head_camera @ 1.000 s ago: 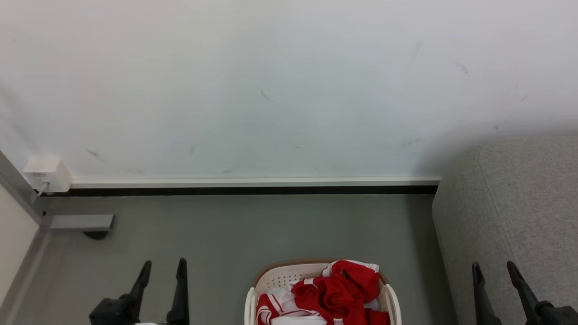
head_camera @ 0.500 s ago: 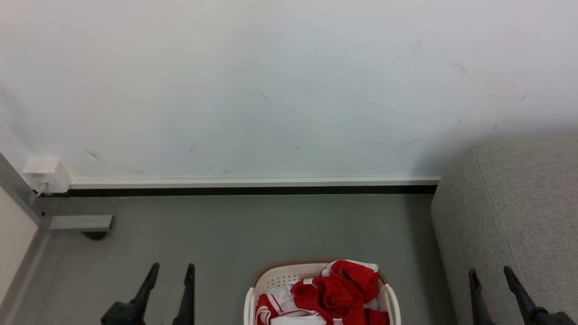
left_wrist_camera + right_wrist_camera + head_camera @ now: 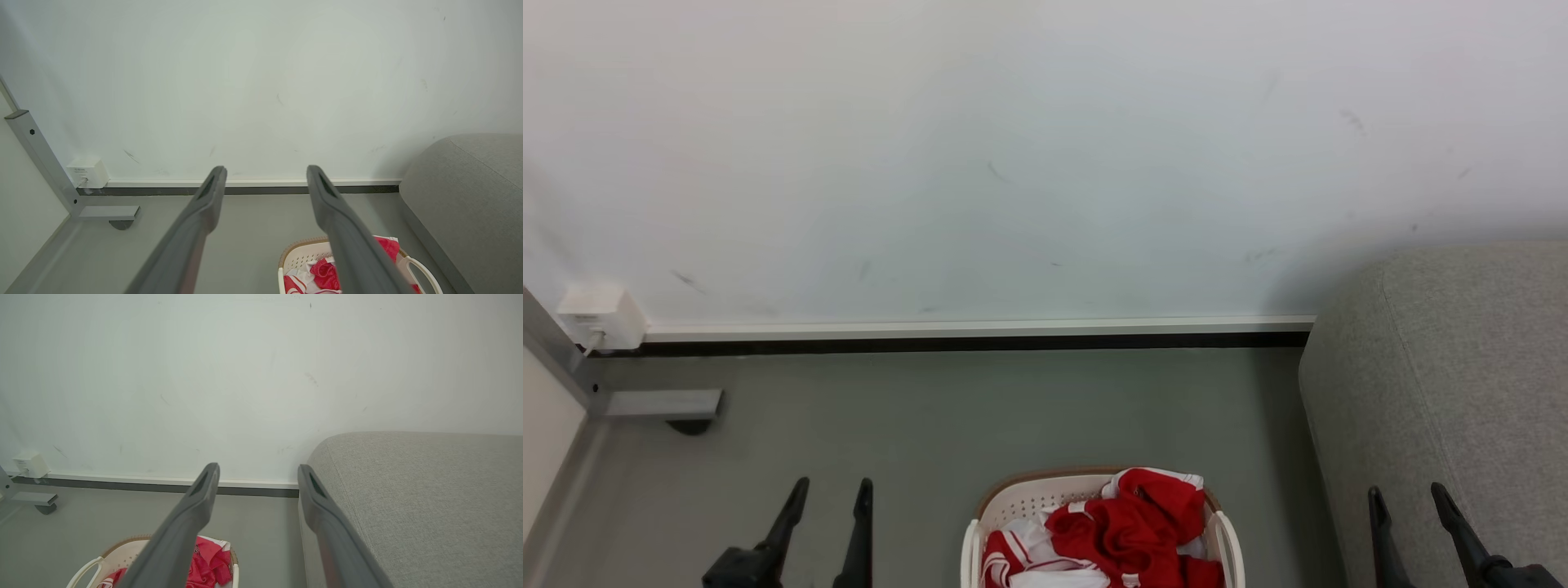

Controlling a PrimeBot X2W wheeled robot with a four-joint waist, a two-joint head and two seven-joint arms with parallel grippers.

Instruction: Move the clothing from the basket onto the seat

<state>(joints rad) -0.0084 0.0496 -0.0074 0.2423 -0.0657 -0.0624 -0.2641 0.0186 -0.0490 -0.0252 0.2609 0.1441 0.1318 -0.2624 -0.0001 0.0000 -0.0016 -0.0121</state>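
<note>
Clothing in basket

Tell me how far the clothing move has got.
Done: nothing; the clothing sits heaped in the basket, none on the visible part of the seat. In hand: nothing; left gripper and right gripper hover with jaws open, empty. Left: every garment.

The clothing lies in the basket, left of the seat.
</note>
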